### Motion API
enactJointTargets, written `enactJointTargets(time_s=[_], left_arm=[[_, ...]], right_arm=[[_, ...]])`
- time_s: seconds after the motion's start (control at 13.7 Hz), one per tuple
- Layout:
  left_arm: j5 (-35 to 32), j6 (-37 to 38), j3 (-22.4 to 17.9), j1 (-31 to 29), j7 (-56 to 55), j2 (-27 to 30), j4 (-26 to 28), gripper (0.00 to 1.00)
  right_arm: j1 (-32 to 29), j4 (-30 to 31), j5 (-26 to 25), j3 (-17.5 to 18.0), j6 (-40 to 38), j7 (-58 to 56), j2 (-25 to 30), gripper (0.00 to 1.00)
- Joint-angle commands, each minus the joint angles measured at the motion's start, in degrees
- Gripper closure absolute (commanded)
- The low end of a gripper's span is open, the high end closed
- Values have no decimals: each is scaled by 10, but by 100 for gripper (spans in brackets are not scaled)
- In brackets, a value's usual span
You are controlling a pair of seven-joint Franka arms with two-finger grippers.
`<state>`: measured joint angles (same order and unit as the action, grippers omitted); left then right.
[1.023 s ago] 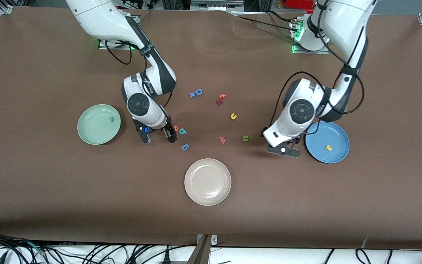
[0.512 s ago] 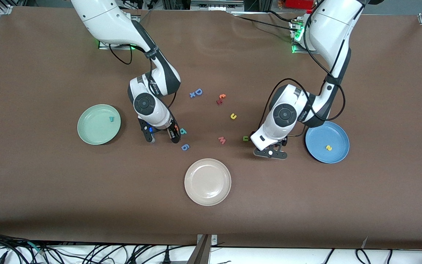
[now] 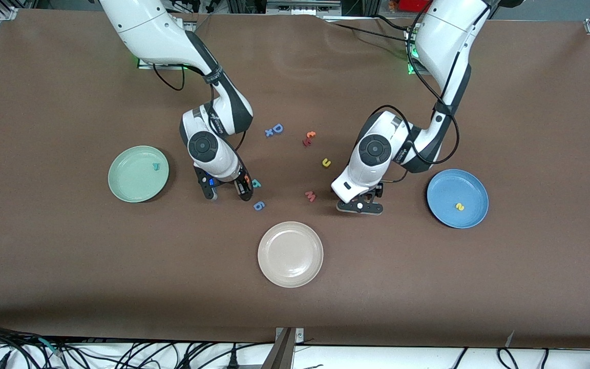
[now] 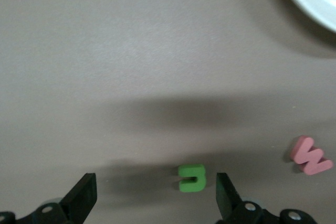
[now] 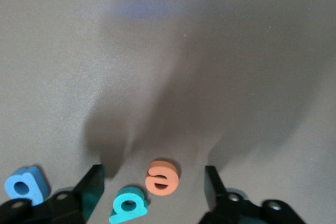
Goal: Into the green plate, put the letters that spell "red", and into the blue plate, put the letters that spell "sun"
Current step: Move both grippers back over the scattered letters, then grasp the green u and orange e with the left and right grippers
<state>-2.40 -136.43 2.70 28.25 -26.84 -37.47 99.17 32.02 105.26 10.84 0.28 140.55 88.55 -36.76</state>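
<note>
Front view – green plate (image 3: 121, 190): round, shallow, pale mint, at mid-height toward the right arm's end of the table; the thin teal "r" (image 3: 156, 166) lies in it, near the rim.
Right gripper (image 3: 229, 195): down at the table just beside the green plate, fingers spread.
Right wrist view – orange "e" (image 5: 162, 177): flat on the brown cloth in the gap between the spread fingers, touching neither.
Teal "d" (image 5: 128, 211): just beside the "e", by one finger.
Blue "6" (image 3: 259, 205): a little nearer the camera than the gripper, outside the fingers.
Blue "D" (image 3: 277, 128): upper middle of the frame, with a small blue "x" (image 3: 269, 132) touching it.
Cream plate (image 3: 274, 271): lower middle, smooth and round.
Pink "w" (image 3: 310, 196): matte foam, near the left gripper.
Yellow "u" (image 3: 327, 163): centre of the frame, apart from both grippers.
Left gripper (image 3: 360, 206): low over the table, fingers wide apart.
Left wrist view – green "n" (image 4: 192, 177): on the cloth between the open fingers, closer to one of them.
Blue plate (image 3: 441, 218): toward the left arm's end; the yellow "s" (image 3: 460, 206) lies in it.
</note>
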Motion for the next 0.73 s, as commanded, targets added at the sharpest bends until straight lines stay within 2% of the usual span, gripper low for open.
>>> enactJointTargets(time_s=[0.0,0.29,0.66], left_arm=[[0,-27,-5,14,-15,-18,-9,0],[-5,-43,-6,27,-36,-23,-1,0],[-7,-52,-6,28,-37,-28,1,0]], right_arm=[[9,-10,3,-4,3,7,-12,21],[9,-10,2,-4,6,7,-13,21],[9,-10,2,-4,6,2,-14,54]])
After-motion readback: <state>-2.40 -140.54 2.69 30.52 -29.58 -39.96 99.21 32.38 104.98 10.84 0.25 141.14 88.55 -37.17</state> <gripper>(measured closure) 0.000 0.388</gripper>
